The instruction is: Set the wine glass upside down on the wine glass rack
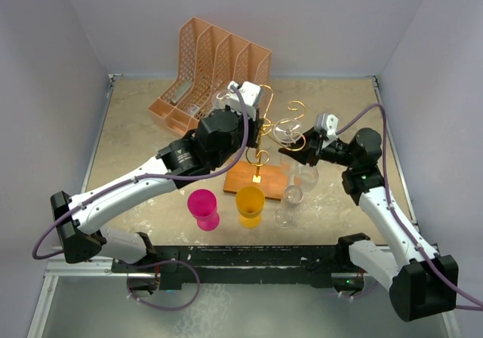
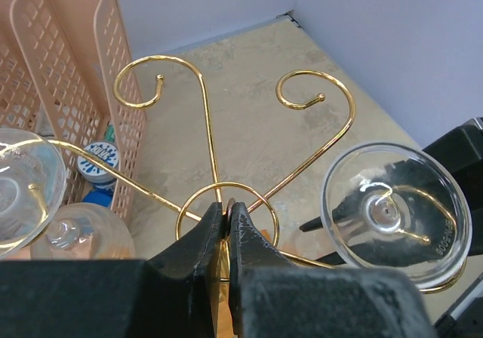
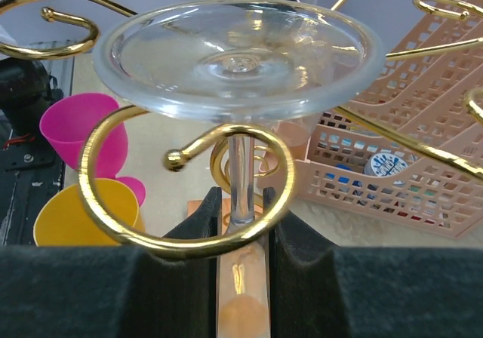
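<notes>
While the left gripper [image 2: 225, 228] pinches the rack [image 2: 226, 157], the right gripper [image 3: 241, 217] clasps the wine glass [image 3: 240, 55] stem.

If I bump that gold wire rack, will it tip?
Probably wobbles: the wine glass rack is thin wire, tall over its base, with a wine glass hanging on one arm. The left claw, pinching its centre, likely steadies it.

Left gripper [image 2: 225, 228] pinched closed; right gripper [image 3: 241, 225] seemingly clamped, narrowly parted.

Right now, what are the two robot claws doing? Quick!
Left gripper: shut on the gold wine glass rack's central post.
Right gripper: shut on the stem of the upside-down wine glass, which sits in a rack curl.
</notes>
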Robot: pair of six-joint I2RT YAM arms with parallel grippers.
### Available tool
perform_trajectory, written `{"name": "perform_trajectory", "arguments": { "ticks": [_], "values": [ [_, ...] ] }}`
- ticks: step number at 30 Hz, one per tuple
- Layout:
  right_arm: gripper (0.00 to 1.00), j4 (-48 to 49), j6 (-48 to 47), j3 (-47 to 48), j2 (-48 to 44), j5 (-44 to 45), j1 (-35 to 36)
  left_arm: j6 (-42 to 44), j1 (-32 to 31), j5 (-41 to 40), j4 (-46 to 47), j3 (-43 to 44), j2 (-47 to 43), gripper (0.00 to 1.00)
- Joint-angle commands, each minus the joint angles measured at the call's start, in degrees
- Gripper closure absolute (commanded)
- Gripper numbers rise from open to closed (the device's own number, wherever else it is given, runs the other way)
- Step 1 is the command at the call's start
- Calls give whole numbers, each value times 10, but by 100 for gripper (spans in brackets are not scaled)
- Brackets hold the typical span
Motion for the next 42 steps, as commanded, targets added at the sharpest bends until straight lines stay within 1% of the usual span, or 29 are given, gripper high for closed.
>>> {"name": "perform_trajectory", "arguments": {
  "ticks": [1, 5, 9, 11, 16, 20, 23, 25, 31, 33, 38, 42],
  "values": [
    [100, 30, -13, 7, -11, -21, 4, 10, -2, -73, 85, 8, -6, 100],
    [100, 32, -18, 8, -13, -21, 4, 10, -4, -96, 106, 5, -9, 100],
    [100, 42, -15, 7, -22, -1, 4, 12, -5, -106, 118, 8, -9, 100],
    [100, 55, -8, 4, -26, 21, 4, 14, -5, -108, 117, 6, -8, 100],
    [100, 110, 30, -15, -37, 117, 4, 17, -5, -118, 107, -1, -11, 100],
    [100, 159, 62, -31, -44, 159, 4, 15, -5, -122, 98, 1, -8, 100],
    [100, 161, 66, -31, -40, 183, 4, 11, -4, -122, 94, 5, -6, 100],
    [98, 148, 60, -24, -26, 198, 4, 6, -5, -125, 92, 10, -4, 100],
    [94, 135, 58, -7, 10, 203, 4, -9, -5, -123, 90, 19, 2, 100],
    [91, 132, 62, -9, 9, 203, 4, -14, -5, -121, 87, 22, 1, 100],
    [75, 132, 76, -26, -7, 193, 4, -19, -5, -109, 76, 31, 1, 86],
    [66, 128, 81, -31, -13, 194, 4, -21, -4, -97, 72, 37, 0, 81]
  ]
}}
